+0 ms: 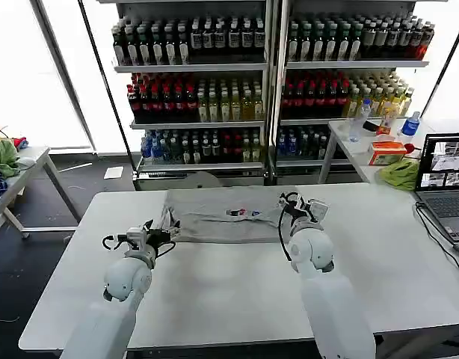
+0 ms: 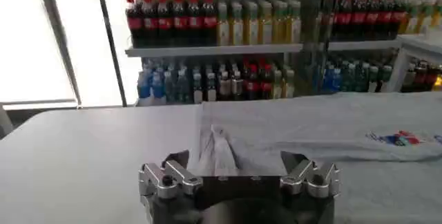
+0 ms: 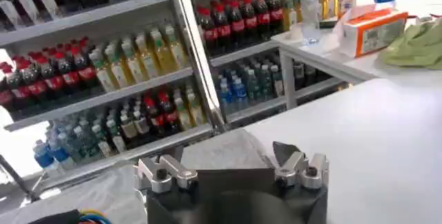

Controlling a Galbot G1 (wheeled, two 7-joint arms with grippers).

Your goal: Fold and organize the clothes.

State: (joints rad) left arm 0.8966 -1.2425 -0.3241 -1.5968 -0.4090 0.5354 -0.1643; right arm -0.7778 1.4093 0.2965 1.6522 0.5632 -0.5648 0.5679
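A grey shirt (image 1: 226, 215) lies flat at the far middle of the white table (image 1: 214, 299), folded into a wide band with its small coloured print (image 1: 243, 213) facing up. My left gripper (image 1: 164, 233) rests low at the shirt's left edge, open, with a rumpled corner of cloth (image 2: 221, 148) lying between its spread fingers. My right gripper (image 1: 293, 206) sits at the shirt's right edge, open as well. In the left wrist view the left gripper (image 2: 235, 163) faces the shirt (image 2: 311, 125). In the right wrist view the right gripper (image 3: 228, 157) frames a grey corner of the shirt (image 3: 221, 148).
Shelves of bottled drinks (image 1: 214, 82) stand behind the table. A side table at the right holds a laptop (image 1: 445, 161), a lime-green cloth bundle (image 1: 400, 173), an orange box (image 1: 386, 152) and water bottles. Another green bundle (image 1: 1, 155) lies on a table at far left.
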